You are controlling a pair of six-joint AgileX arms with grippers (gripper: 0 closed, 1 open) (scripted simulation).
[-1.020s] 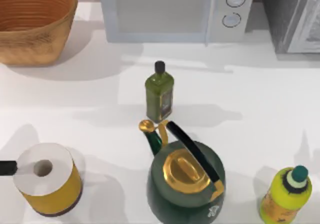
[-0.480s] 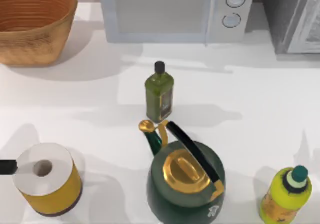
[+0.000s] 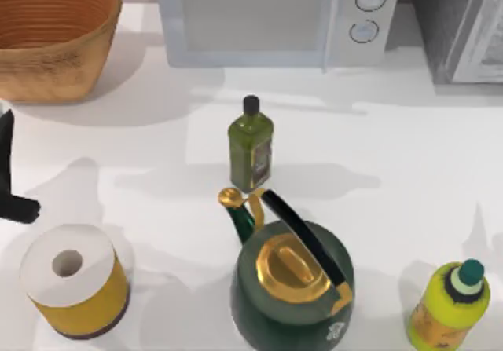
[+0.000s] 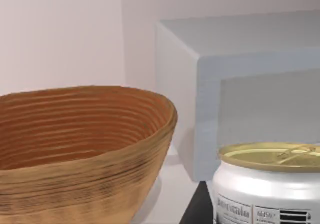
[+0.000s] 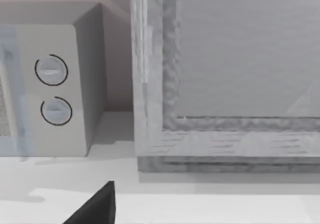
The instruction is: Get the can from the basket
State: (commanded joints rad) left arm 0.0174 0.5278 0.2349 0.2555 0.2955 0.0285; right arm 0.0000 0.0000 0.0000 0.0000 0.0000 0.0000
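**Can stands outside the basket, right by the left gripper**

In the left wrist view the can (image 4: 270,184) is upright, its long axis vertical and its pale round end on top. It sits immediately in front of that camera, touching a dark part of the left gripper (image 4: 198,210). Whether that gripper is clamped on the can or merely against it cannot be told.

The basket (image 4: 85,154) stands beside the can and apart from it, so the can is not inside. The basket's rim sits higher than the can's top. The microwave (image 4: 235,83) stands behind both.

From above, the left arm (image 3: 8,162) comes in at the table's left edge, between the basket (image 3: 55,60) and the paper roll (image 3: 71,288).

The left arm is plainly the nearer one. Judging from this, what remains looks to be putting the can into the basket.

The right gripper (image 5: 95,209) is parked over the table's right side, facing the microwave's dials. Its state cannot be told either.
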